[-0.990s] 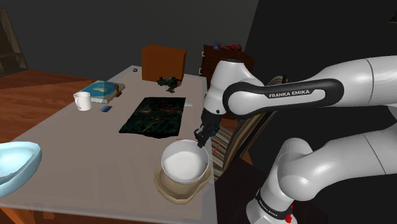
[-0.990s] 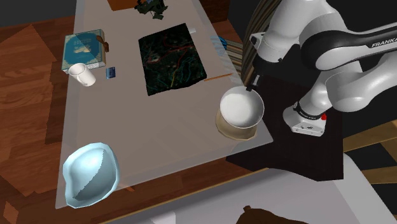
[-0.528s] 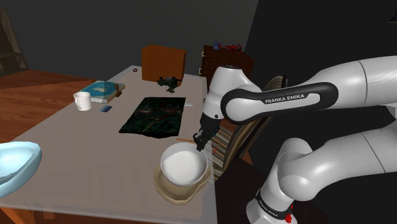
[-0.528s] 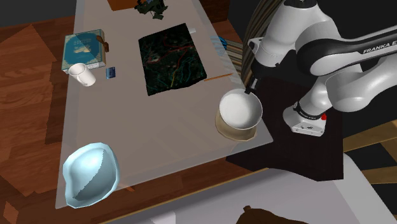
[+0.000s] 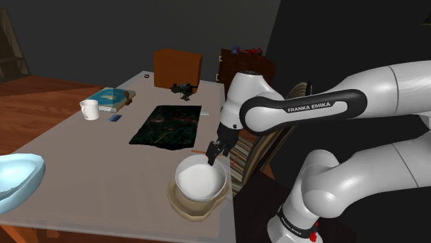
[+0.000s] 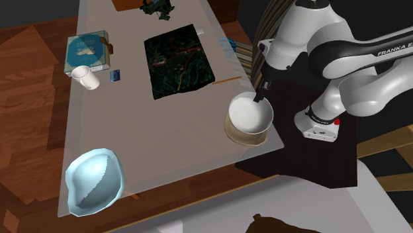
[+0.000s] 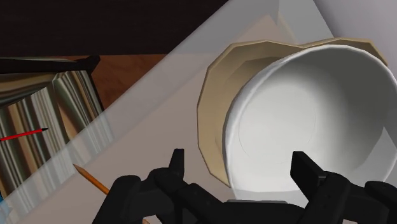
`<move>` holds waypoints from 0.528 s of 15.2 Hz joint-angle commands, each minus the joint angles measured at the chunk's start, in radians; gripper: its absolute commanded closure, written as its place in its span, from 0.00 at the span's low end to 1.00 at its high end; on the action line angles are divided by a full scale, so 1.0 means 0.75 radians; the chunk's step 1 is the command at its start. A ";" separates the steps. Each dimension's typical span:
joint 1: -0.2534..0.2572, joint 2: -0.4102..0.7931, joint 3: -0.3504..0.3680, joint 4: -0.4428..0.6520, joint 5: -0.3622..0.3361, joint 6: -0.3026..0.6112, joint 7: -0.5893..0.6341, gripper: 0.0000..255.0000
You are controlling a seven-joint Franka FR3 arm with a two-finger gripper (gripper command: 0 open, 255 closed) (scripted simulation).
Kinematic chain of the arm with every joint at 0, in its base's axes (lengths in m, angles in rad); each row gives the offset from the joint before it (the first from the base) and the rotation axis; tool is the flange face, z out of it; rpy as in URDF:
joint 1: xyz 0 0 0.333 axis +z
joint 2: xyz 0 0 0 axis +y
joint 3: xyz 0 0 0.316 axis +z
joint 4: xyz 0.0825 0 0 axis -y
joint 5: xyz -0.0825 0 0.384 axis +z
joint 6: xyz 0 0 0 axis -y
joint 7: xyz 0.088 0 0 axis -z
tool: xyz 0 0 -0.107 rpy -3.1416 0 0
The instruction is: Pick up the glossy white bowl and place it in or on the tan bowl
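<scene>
- The white bowl (image 5: 200, 178) is seen nested inside the tan bowl (image 5: 186, 206), its rim standing above the tan rim.
- Both bowls are placed on the counter (image 5: 103, 166), near the corner closest to the robot's stand.
- The tool (image 5: 213, 156) is held just above the white bowl's rim, on the side towards the arm.
- In the wrist view the tool (image 7: 238, 156) is shown with its fingers (image 7: 177, 162) apart. A stretch of the white bowl's (image 7: 305, 121) rim lies between them, and neither finger is seen pressing on it.
- The tan bowl (image 7: 213, 108) is visible there as a faceted rim around the white one.
- A pencil (image 7: 92, 180) is seen lying on the counter (image 7: 159, 95) near its edge.
- Further along the counter a dark mat (image 5: 166, 125), a white mug (image 5: 89, 109), a book (image 5: 110, 99) and a small blue item (image 5: 115, 119) are laid out.
- A pale blue bowl (image 6: 94, 180) is set at the near end, on the left, well apart from the stacked bowls.
</scene>
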State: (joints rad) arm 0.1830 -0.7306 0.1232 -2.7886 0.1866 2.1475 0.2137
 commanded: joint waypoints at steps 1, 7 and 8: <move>0.000 0.000 0.000 0.000 0.000 0.000 0.000 0.00; -0.014 -0.079 -0.025 0.124 -0.028 -0.204 0.006 0.00; -0.014 -0.079 -0.025 0.125 -0.028 -0.204 0.006 0.00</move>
State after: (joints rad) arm 0.1735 -0.7882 0.1063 -2.6982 0.1671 1.9998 0.2192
